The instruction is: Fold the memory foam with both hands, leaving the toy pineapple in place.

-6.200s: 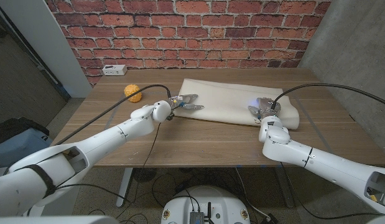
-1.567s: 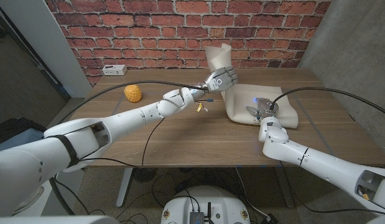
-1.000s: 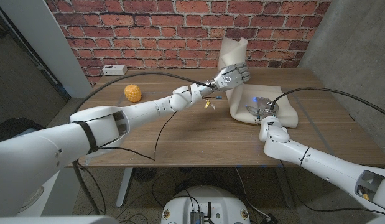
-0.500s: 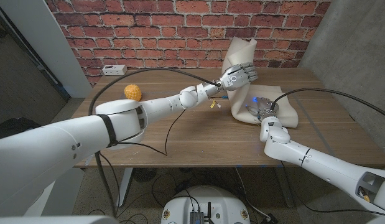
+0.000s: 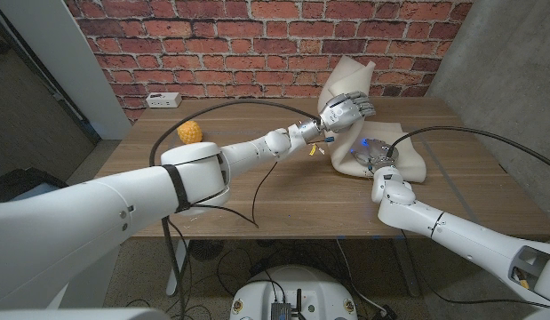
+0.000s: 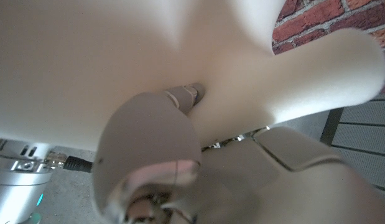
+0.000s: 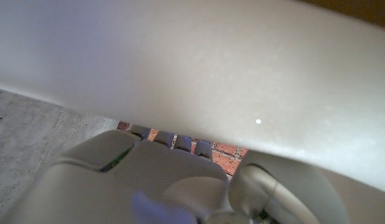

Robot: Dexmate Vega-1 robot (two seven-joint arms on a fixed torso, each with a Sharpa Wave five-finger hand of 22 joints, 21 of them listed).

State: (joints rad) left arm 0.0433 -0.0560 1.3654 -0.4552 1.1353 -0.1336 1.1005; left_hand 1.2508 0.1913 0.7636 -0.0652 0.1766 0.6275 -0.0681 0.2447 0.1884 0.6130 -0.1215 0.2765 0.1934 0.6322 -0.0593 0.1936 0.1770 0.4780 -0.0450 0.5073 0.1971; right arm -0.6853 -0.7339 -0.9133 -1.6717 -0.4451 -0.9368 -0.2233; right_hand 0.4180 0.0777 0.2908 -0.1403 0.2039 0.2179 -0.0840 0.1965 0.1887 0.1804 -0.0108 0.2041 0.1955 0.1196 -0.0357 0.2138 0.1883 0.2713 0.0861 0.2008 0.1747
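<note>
Now the memory foam (image 5: 350, 107) stands on the far right part of the wooden worktop (image 5: 283, 191), close to the brick wall (image 5: 257, 44). Its left part is lifted up and curls over, so the upper edge stands free in front of the wall, while its right part lies flat on the worktop near the far right edge.

The left hand (image 5: 344, 110) is stretched far across the worktop and holds the raised flap, the fingers (image 5: 362, 105) wrapped over its edge. In the left wrist view the foam (image 6: 180, 56) lies directly against this hand (image 6: 152, 155).

The right hand (image 5: 378, 158) rests on the flat part of the foam, at its near edge. In the right wrist view the foam (image 7: 198, 68) covers the fingers (image 7: 170, 138), so I cannot tell whether they grasp it or only press.

The toy pineapple (image 5: 190, 132) lies well to the left of the foam, apart from both hands. Between it and the foam the worktop is open. A white power strip (image 5: 161, 100) sits beside the wall, beyond the pineapple.
</note>
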